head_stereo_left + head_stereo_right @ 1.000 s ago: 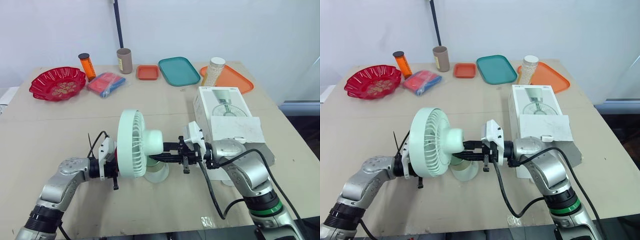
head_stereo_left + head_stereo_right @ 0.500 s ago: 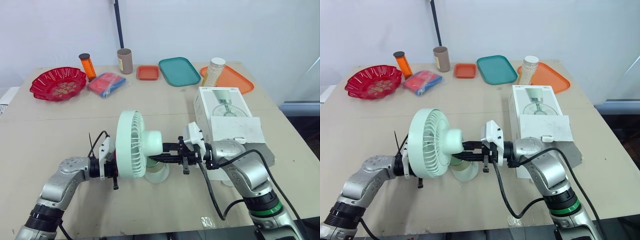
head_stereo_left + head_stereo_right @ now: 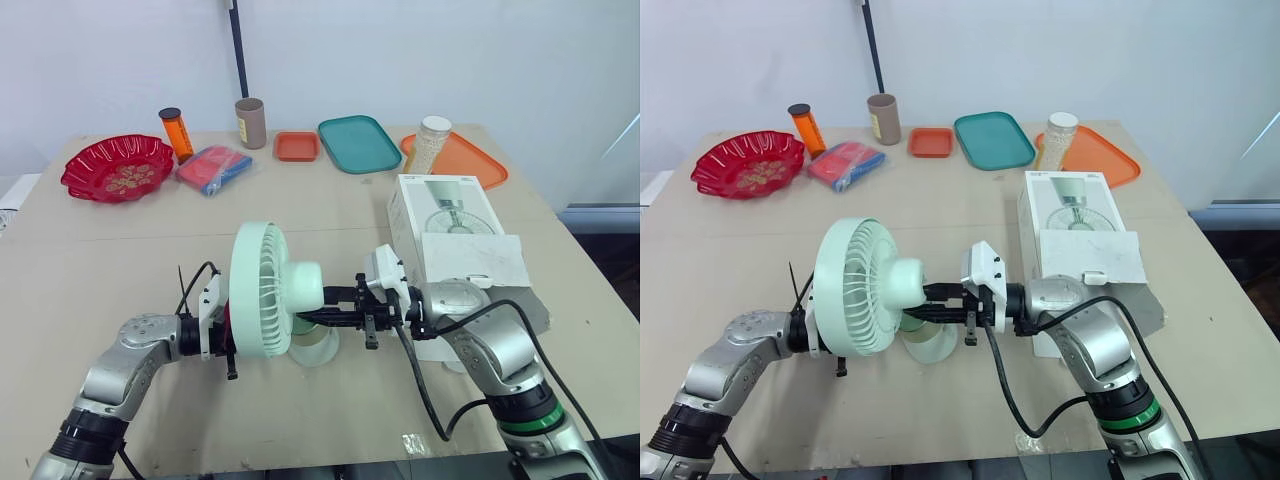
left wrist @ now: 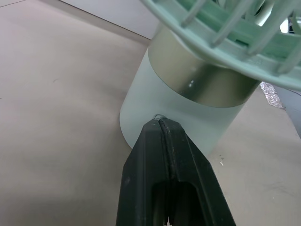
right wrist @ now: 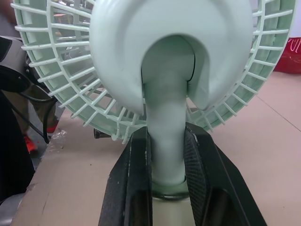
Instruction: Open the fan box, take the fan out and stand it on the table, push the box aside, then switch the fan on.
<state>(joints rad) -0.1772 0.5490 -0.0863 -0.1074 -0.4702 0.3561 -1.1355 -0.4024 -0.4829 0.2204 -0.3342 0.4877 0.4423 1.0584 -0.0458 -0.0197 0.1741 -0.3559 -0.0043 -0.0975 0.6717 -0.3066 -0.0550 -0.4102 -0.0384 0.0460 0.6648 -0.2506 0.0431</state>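
Right wrist view: the right gripper (image 5: 167, 139) is clamping the fan (image 5: 171, 52) under its head; the left gripper (image 4: 160, 123), fingers together, is touching the base (image 4: 188, 110), so I think pushing hard is risking tipping it

The fan (image 3: 262, 290) head has edged slightly toward the robot's left, perhaps turning a little.

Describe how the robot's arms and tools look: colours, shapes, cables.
Both arms are rounded silver-grey metal. The right arm has a green band and a looping black cable; the left arm a thinner black cable. Each wrist carries a white block. The left tool and right tool each have two black fingers.
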